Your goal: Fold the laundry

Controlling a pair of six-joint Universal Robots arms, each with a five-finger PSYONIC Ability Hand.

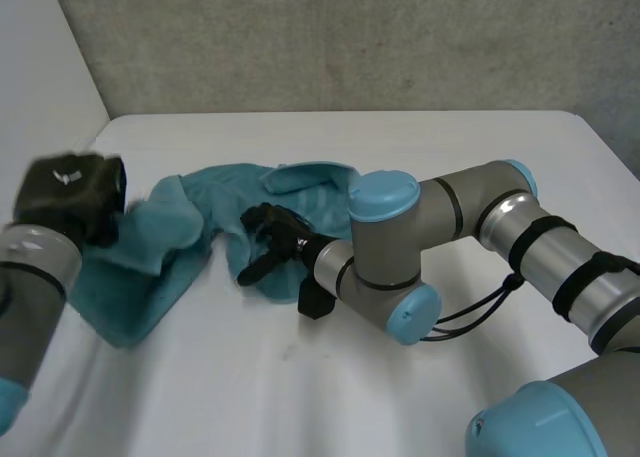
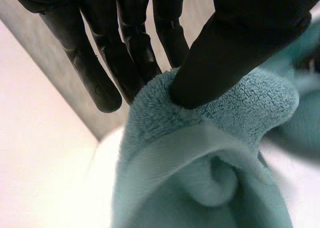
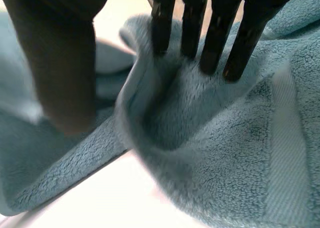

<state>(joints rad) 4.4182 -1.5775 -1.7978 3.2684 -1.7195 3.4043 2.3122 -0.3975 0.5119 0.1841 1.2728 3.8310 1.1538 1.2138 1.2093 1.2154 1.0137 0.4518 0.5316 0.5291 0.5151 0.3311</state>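
A teal towel (image 1: 160, 267) lies crumpled across the left half of the white table (image 1: 420, 147). My left hand (image 1: 70, 197) is at the towel's left end, lifted off the table. In the left wrist view its thumb (image 2: 225, 53) pinches a bunched edge of the towel (image 2: 210, 153) against the fingers (image 2: 135, 58). My right hand (image 1: 272, 235) rests on the towel's middle right part. In the right wrist view its straight fingers (image 3: 215, 38) press into the towel (image 3: 225, 153) behind a raised fold, and the thumb (image 3: 60, 63) stands apart on the fold's other side.
The right arm (image 1: 450, 217) reaches across the table's middle toward the towel. A grey wall (image 1: 350, 37) runs behind the table's far edge. Bare tabletop lies in front of the towel and to the right.
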